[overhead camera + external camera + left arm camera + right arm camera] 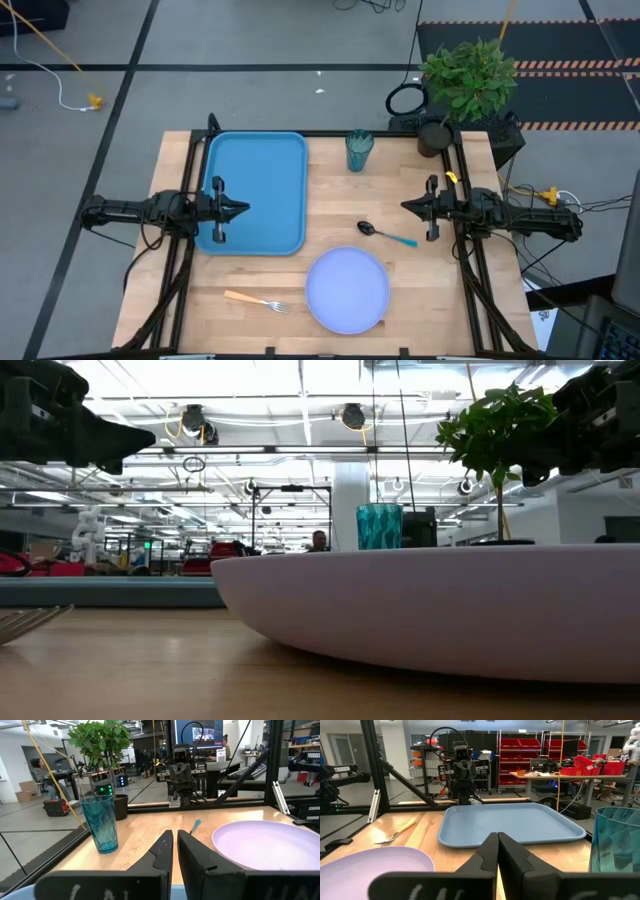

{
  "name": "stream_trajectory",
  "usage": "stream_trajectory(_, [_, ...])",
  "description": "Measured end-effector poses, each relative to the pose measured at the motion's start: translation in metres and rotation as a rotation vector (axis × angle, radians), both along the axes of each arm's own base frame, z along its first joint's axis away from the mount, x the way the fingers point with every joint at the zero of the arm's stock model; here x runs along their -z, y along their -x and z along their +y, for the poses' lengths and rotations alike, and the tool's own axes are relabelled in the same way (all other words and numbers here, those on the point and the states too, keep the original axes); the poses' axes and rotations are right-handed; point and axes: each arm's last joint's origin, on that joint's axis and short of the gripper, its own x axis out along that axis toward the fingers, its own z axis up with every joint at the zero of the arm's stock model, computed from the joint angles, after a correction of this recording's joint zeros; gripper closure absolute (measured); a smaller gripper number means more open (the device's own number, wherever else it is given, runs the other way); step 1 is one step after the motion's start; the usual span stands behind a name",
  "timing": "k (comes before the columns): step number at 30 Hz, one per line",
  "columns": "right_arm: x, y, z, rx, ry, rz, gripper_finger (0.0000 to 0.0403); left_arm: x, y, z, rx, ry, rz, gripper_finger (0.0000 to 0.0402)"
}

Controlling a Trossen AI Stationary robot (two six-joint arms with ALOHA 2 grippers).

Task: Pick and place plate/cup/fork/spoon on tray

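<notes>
The blue tray [258, 190] lies at the table's left and holds nothing. The lavender plate [347, 290] lies flat near the front edge. The teal cup [359, 150] stands upright at the far middle. The spoon [385, 234] lies right of centre, its blue handle toward the right. The orange-handled fork [255, 300] lies at the front left. My left gripper [243, 209] hovers over the tray's left part, shut and empty. My right gripper [406, 206] hovers right of the spoon, shut and empty.
A potted green plant [466, 80] stands at the table's far right corner. Dark frame rails [185, 250] run along the left and right table edges. Bare wood lies between the tray and the spoon.
</notes>
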Motion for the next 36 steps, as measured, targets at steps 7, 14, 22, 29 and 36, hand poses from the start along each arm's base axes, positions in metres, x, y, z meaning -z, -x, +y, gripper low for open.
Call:
stream_trajectory(7, [0.000, 0.000, -0.001, 0.033, 0.036, 0.004, 0.0403, 0.000, 0.000, 0.000, 0.001, 0.020, -0.002, 0.0371])
stream_trajectory(14, [0.000, 0.000, -0.001, 0.031, 0.033, 0.001, 0.0403, -0.003, 0.000, 0.000, -0.007, -0.045, -0.031, 0.0371])
stream_trajectory(22, [0.000, 0.000, -0.001, 0.027, 0.033, 0.007, 0.0403, -0.012, 0.002, 0.000, -0.004, -0.008, -0.122, 0.0371])
stream_trajectory(29, [0.000, 0.000, -0.001, 0.026, 0.014, -0.002, 0.0403, -0.024, 0.004, 0.000, -0.007, -0.015, -0.177, 0.0396])
stream_trajectory(36, [-0.001, 0.000, -0.001, 0.022, -0.066, -0.016, 0.0403, -0.077, 0.001, 0.000, -0.021, -0.086, -0.196, 0.0399])
